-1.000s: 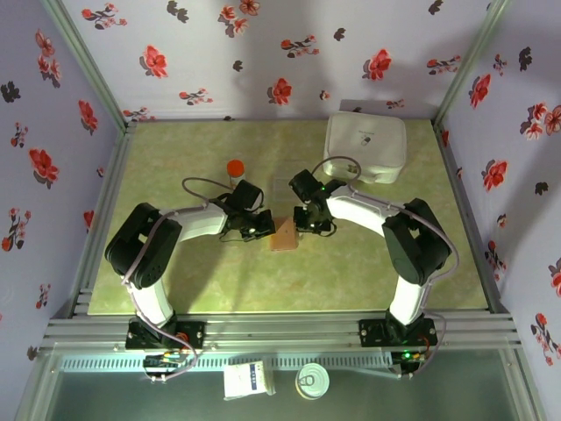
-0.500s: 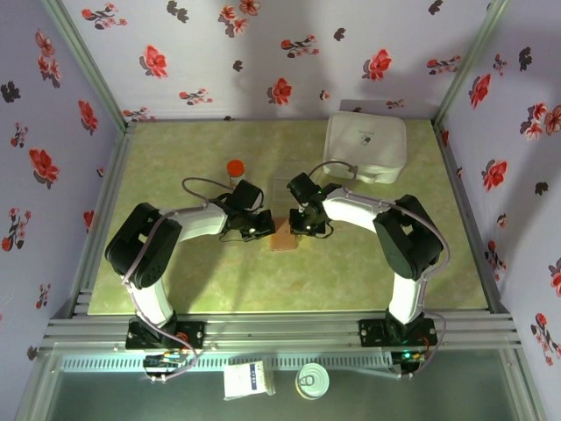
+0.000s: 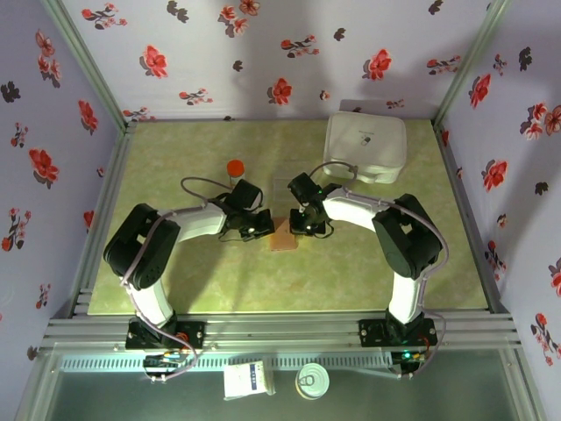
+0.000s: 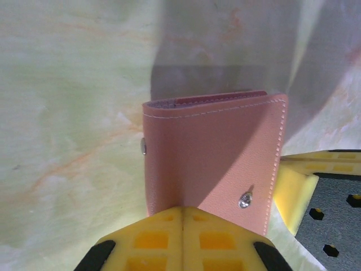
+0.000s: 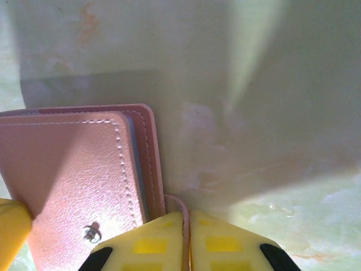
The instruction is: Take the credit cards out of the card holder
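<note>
Wallet (image 3: 284, 237): tan-pink, folded shut, near the middle of the green table (image 3: 175, 158), between the two grippers.
Wallet detail, left wrist view: outer cover faces the camera, pale stitching along its edges, one metal stud (image 4: 245, 197) near the lower right corner.
Wallet detail, right wrist view: rounded corner, with a blue-grey inner layer showing as a thin line between the covers.
Left gripper (image 3: 259, 230): at the wallet's left side. Its yellow fingers (image 4: 152, 237) are pressed together, with only a seam between them. Their tips sit over the wallet's near edge. None of the wallet is caught between them.
Right gripper (image 3: 305, 226): at the wallet's right side. Its fingers (image 5: 225, 243) are almost closed, and a thin brown rim of the wallet runs into the seam, so it has the edge pinched.
White box (image 3: 365, 147): rounded, at the far right of the table, well apart from the wallet.
Red-capped thing (image 3: 235, 167): small, standing behind the left arm.
</note>
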Controlling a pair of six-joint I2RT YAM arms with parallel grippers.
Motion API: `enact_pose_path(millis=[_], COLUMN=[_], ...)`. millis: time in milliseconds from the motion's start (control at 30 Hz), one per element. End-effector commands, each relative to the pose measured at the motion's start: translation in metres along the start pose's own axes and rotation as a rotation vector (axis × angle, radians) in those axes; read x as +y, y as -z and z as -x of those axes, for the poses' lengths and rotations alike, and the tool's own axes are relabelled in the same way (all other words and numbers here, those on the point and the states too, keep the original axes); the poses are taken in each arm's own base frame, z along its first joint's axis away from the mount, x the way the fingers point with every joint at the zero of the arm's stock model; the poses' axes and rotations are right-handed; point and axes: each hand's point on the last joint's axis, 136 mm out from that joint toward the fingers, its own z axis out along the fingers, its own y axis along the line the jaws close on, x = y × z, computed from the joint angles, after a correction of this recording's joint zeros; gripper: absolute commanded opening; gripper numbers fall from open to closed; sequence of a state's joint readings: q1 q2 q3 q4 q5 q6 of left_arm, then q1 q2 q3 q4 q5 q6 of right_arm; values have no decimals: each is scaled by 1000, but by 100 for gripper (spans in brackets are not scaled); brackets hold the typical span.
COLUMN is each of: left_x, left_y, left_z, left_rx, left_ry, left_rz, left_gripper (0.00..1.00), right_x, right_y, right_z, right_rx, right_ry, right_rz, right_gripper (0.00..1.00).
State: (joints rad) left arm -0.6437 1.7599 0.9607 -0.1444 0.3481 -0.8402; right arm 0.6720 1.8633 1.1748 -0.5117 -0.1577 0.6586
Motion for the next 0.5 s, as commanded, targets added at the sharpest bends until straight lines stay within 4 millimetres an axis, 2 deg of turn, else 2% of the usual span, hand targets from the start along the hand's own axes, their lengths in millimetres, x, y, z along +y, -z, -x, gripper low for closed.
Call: enact_pose_path(millis=[0, 233, 467], left_x=[3, 12, 22], left_y=[22, 51, 67], left_z=[13, 25, 26], left_rx=[-57, -108, -120], left_ry=[19, 24, 16], left_rz=[15, 23, 41], left_gripper=[2, 6, 8], right_x=[-11, -12, -7], right_y=[4, 28, 52], right_z=[-3, 3, 6], right_rx=[1, -32, -56], right_ry=[-13, 13, 33], right_rz=[-21, -42, -36], right_gripper=[9, 8, 8])
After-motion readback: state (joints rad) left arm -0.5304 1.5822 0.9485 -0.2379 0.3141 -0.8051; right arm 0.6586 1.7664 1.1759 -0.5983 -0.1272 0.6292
